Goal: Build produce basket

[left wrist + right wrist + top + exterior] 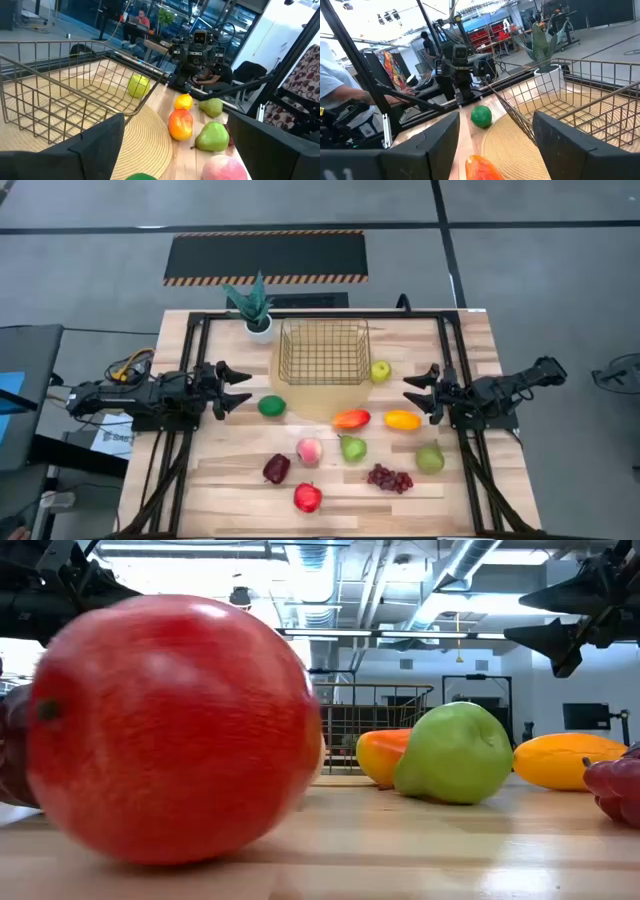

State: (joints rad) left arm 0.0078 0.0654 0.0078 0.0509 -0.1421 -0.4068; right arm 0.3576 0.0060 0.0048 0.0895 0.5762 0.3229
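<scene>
The gold wire basket (323,352) stands empty on a round woven mat (322,388) at the table's far middle. Around it lie the yellow-green apple (380,371), lime (271,406), orange-red mango (351,419), yellow-orange fruit (402,420), peach (309,450), two green pears (352,448) (430,459), dark red fruit (276,469), grapes (390,478) and red apple (308,498). My left gripper (238,388) hovers open left of the lime. My right gripper (421,391) hovers open above the yellow-orange fruit's far right side.
A spiky potted plant in a white pot (256,310) stands by the basket's far left corner. A black frame (320,316) runs along the table's far and side edges. Bare wood lies between the fruits and the near edge. People sit beyond the table in the wrist views.
</scene>
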